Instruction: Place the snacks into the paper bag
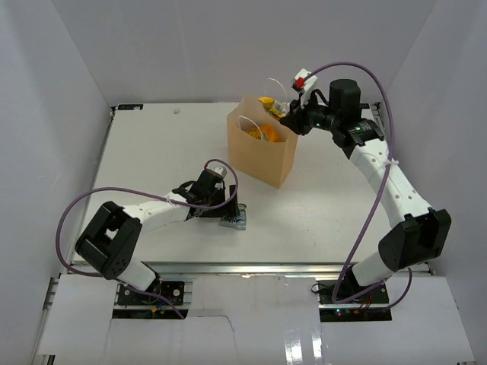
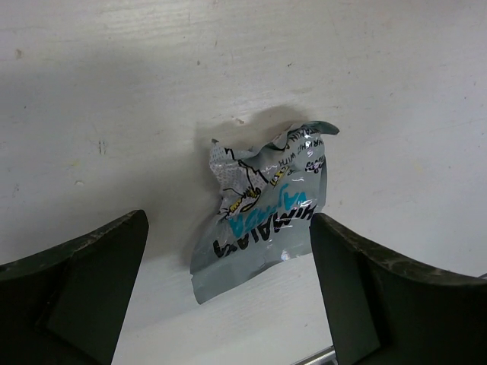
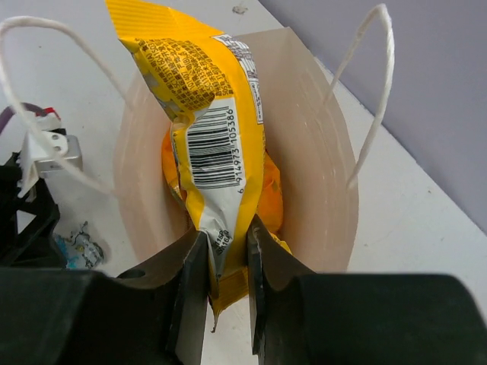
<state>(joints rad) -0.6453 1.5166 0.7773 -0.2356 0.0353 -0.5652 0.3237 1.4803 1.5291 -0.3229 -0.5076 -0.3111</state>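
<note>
A: Right tool [image 3: 228, 258]?
B: Clenched on the bottom end of a yellow packet [image 3: 217, 144], barcode side facing the wrist camera. It holds the packet over the open mouth of the paper bag [image 1: 262, 152].

A: Is the packet inside?
B: Partly at best. Its top pokes above the rim in the top view, and how deep the rest sits can't be told.

A: Where's the bag?
B: Upright on the counter [image 1: 152, 152], toward the far edge and right of middle. Both white cord handles [image 3: 373, 91] stick up. An orange bag [image 1: 268, 133] is already inside, below the yellow packet.

A: Left tool [image 2: 228, 281]?
B: Released, with its fingers spread wide. It is low near the near edge, about mid-width. A grey-blue pack [image 2: 262, 205] lies flat and crumpled on the counter between the two fingers. The right-side finger is just beside the pack's edge and the other is well apart.

A: Is it touching the pack?
B: Can't tell on the close side. Neither finger grips it.

A: How far is the pack from the bag?
B: Well apart. The pack is on the near side of the bag and a bit to its left.
</note>
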